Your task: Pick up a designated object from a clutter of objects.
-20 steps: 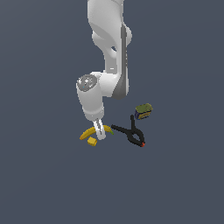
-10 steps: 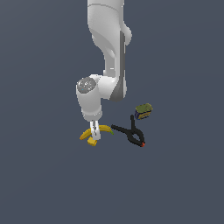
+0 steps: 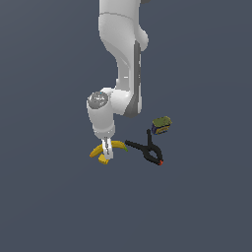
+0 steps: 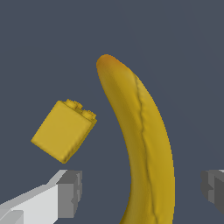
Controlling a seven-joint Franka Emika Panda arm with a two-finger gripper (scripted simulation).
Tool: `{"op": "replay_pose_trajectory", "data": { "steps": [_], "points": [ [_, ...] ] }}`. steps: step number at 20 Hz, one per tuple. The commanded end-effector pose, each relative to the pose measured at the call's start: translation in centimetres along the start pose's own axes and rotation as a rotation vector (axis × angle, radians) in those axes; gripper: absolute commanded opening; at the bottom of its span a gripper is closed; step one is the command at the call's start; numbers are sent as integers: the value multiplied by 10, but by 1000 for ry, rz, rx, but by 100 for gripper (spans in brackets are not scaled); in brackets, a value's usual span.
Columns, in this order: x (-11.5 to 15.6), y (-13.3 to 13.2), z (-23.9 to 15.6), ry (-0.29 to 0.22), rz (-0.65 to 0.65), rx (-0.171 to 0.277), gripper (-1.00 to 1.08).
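Note:
The banana [image 3: 118,144] lies curved on the dark floor, its greenish stem tip toward the black clamp. In the wrist view the banana [image 4: 144,131] runs lengthwise between my two fingers. My gripper [image 3: 107,151] is open and low over the banana's middle, with one finger on each side and no visible contact. In the wrist view my gripper [image 4: 142,192] shows a grey pad [image 4: 70,192] on one side and the other at the frame's edge. The tiny yellow block [image 4: 64,130] lies beside the banana, close to one finger; it also shows in the exterior view [image 3: 104,160].
A black spring clamp with red tips [image 3: 147,150] lies just to the exterior view's right of the banana. A small blue-and-olive container [image 3: 161,124] stands behind the clamp. The floor is plain dark grey.
My gripper has come down toward the banana and now straddles it. The objects have not moved.

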State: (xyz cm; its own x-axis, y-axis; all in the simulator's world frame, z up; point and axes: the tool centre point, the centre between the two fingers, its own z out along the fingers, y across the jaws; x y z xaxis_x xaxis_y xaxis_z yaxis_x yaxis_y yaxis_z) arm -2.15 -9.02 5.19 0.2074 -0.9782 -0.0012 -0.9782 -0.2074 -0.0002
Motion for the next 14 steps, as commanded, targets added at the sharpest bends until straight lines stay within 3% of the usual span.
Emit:
{"op": "replay_pose_trajectory", "data": {
  "steps": [1, 9, 10, 14],
  "points": [
    [0, 1, 12, 0, 2, -1, 100],
    [0, 1, 31, 0, 4, -1, 100],
    [0, 1, 31, 0, 4, -1, -100],
    [0, 1, 31, 0, 4, -1, -100]
  ]
}}
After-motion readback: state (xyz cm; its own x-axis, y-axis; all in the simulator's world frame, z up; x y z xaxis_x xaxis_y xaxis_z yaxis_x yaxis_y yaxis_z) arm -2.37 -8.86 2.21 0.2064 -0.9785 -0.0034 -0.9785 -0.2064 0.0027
